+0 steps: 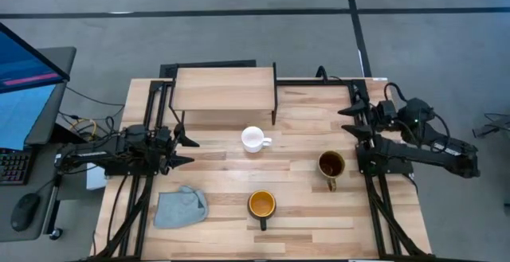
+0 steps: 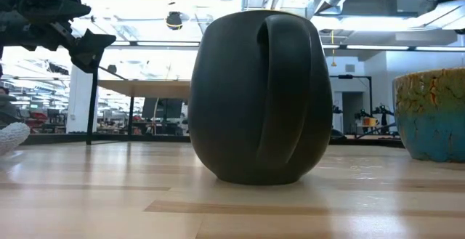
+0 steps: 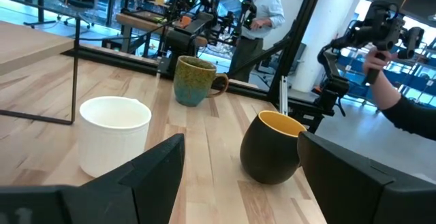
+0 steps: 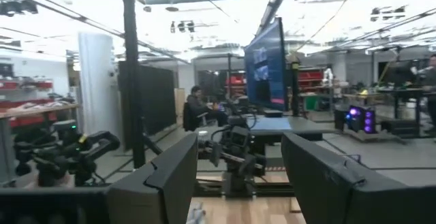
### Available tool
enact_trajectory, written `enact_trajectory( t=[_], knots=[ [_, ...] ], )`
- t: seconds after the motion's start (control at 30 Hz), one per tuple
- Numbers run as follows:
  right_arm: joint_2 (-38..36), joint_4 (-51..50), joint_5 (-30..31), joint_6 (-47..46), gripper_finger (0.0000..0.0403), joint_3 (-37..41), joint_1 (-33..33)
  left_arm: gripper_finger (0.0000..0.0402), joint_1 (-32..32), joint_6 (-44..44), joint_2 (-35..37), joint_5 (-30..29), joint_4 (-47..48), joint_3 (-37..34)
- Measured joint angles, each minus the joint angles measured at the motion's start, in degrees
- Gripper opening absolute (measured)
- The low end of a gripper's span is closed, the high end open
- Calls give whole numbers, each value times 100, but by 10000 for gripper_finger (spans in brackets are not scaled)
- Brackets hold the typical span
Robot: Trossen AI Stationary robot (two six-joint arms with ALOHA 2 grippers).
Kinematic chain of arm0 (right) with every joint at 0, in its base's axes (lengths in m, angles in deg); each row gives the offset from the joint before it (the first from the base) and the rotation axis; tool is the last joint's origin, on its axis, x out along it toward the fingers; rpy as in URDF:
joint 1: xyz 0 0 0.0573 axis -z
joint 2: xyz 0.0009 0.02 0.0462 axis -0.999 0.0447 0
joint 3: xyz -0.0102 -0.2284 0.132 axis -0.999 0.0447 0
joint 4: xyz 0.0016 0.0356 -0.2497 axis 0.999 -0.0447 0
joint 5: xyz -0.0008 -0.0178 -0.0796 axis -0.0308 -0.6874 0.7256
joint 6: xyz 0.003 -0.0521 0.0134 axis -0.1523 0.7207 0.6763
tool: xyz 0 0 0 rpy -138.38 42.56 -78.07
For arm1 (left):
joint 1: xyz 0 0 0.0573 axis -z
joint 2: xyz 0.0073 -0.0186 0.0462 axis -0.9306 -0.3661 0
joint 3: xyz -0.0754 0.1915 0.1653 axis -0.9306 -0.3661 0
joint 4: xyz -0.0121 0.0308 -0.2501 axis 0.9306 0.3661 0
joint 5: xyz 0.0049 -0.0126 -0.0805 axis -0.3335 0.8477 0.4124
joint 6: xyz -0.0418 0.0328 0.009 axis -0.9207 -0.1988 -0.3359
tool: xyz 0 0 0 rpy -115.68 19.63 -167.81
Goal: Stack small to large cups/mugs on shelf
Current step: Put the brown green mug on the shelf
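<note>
Three mugs stand upright on the plank table. The small white mug [image 1: 253, 139] is in front of the shelf [image 1: 225, 91], a light-wood board on thin black legs at the far edge. The olive-tan mug [image 1: 331, 165] with brown inside stands to the right. The dark mug [image 1: 261, 205] with orange inside stands near the front edge. All three show in the left wrist view: white [image 3: 114, 135], olive [image 3: 194, 81], dark [image 3: 272, 148]. My left gripper [image 1: 187, 150] is open at the table's left, pointing toward the mugs. My right gripper [image 1: 351, 121] is open at the far right, empty.
A grey-blue cloth [image 1: 180, 207] lies crumpled at the front left. The arms' black frames run along both table sides. In the low view the dark mug [image 2: 261, 97] fills the middle. A person [image 3: 262, 13] and another person's hand [image 3: 381, 81] show beyond the table.
</note>
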Motion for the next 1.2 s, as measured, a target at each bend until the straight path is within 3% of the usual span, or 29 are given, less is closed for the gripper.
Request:
enact_trajectory(
  t=[0.23, 0.43, 0.53, 0.8, 1.2],
  knots=[
    [645, 248, 292, -73, 235, -18, -333, 277, -1, -32, 0, -2, -2, 0],
    [1375, -128, 298, 536, 235, -721, -602, 277, -1, -47, 0, -2, -7, 0],
    [1743, -762, 424, 779, 235, -1292, -711, 277, -1, -50, 0, -2, -7, 0],
    [2614, -3213, 1691, 786, 235, -2784, -1071, 277, -1, -56, 0, -1, -10, 0],
    [3271, -4581, 1810, -141, 235, -3614, -1491, 277, -2, -58, 0, -2, -11, 0]
  ],
)
